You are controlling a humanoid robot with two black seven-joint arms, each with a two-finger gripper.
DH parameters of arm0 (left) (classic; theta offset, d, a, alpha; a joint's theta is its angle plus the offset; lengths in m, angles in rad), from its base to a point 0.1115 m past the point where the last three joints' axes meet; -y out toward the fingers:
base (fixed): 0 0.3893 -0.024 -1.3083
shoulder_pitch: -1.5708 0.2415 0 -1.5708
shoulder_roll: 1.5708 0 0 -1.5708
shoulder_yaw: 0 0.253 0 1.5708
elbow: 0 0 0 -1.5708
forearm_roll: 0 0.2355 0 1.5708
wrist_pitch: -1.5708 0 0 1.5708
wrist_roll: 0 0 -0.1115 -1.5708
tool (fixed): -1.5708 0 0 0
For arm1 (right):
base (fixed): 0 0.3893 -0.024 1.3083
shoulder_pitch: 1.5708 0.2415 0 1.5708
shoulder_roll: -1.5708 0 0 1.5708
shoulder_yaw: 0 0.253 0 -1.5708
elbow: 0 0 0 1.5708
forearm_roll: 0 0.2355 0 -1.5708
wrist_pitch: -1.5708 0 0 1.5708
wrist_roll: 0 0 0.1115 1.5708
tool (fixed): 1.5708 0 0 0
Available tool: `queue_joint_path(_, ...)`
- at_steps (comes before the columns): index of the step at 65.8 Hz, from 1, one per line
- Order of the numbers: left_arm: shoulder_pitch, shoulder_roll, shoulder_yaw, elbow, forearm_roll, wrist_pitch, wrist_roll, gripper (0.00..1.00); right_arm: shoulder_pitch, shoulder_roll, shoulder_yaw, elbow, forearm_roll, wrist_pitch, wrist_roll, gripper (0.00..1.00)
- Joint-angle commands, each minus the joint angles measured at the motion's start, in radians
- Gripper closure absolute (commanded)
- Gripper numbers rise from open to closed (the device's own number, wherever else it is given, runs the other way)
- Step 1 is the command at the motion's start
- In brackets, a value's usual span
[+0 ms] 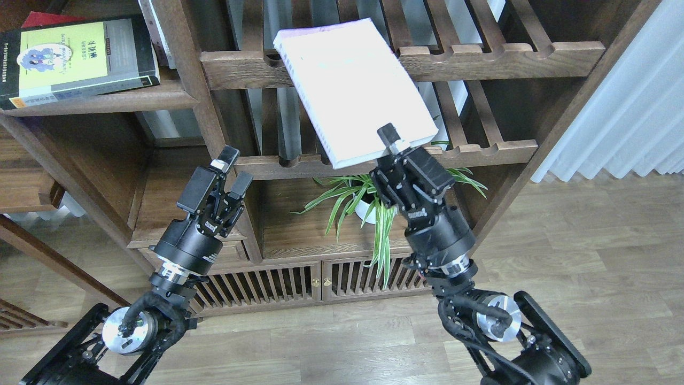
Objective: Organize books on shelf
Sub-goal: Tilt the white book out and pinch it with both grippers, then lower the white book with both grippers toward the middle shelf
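Black book [75,59] cover reads "Sunnybrook Farm"

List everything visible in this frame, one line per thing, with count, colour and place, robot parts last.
white-lilac book: 1, white cover with lilac top edge, held up in front of the slatted racks, centre
black book with lime-green panel: 1, lying flat on the shelf, upper left
red book: 1, only a corner showing behind the black one
upright books: a few, pale spines, right of the black one; count unclear
shelf: 1, dark-brown board, upper left
slatted racks: 2, brown, centre and right
potted plant: 1, green leaves, white pot, lower compartment
curtain: white, right
floor: wood, grey-brown
left gripper: black, open, empty
right gripper: black, shut on the white-lilac book's lower edge
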Motion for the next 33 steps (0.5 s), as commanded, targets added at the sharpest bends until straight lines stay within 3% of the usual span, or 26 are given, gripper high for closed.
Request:
queue_joint_path(1, -0.014, 0.045, 0.023, 0.000, -0.001, 0.000, 0.006, 0.07, -0.022, -0.005, -0.006, -0.001, -0.001, -0.001, -0.015, 0.96)
queue_joint_path(12, -0.022, 0.140, 0.089, 0.000, -0.003, 0.000, 0.017, 0.10, -0.038, -0.034, -0.052, -0.010, -0.001, -0.001, -0.032, 0.95)
queue_joint_path(33, -0.008, 0.202, 0.106, 0.000, -0.005, 0.000, 0.006, 0.10, -0.058, -0.046, -0.076, -0.043, -0.004, -0.001, -0.037, 0.95)
